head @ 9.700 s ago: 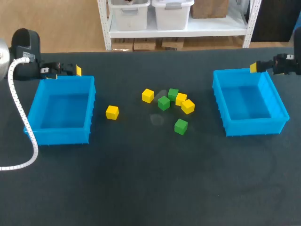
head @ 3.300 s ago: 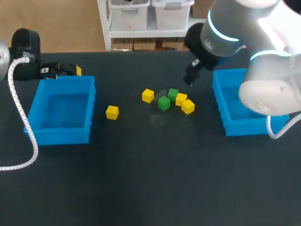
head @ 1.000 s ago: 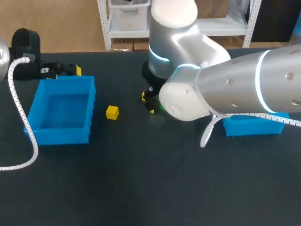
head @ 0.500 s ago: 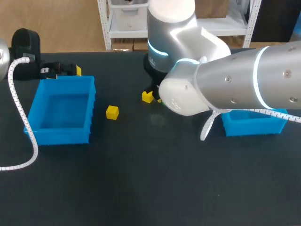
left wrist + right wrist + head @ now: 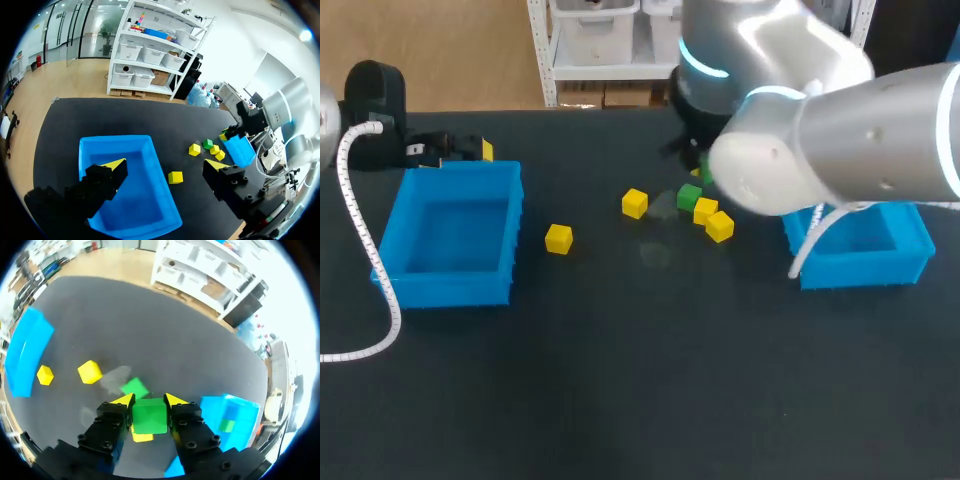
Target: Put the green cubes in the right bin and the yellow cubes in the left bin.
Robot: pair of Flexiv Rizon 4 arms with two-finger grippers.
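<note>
Green cube [image 5: 149,416] pinched between the yellow-tipped fingers of the right gripper [image 5: 150,401], held above the cluster at upper centre of the head view, with the right bin [image 5: 865,270] at middle right. Left gripper [image 5: 166,165] at upper left behind the left bin [image 5: 450,290], fingers spread wide, grasping nothing.

Likely hazards from here: a slip from the two-sided hold during the swing rightward; a release short of the bin, bouncing the cube off the near wall onto the table [image 5: 620,380]; a low pass by the bulky right arm [image 5: 800,130], scattering the loose cubes below.

Tally: three green cubes, namely one in the grip, a second green cube [image 5: 689,196] on the table at upper centre, and a third green cube [image 5: 227,425] already inside the right bin. Four yellow, none yet binned: lone yellow cube [image 5: 558,238] left of centre, another yellow cube [image 5: 635,203] just left of the cluster, yellow pair [image 5: 705,211] touching beside the second green cube. Two blue bins.
</note>
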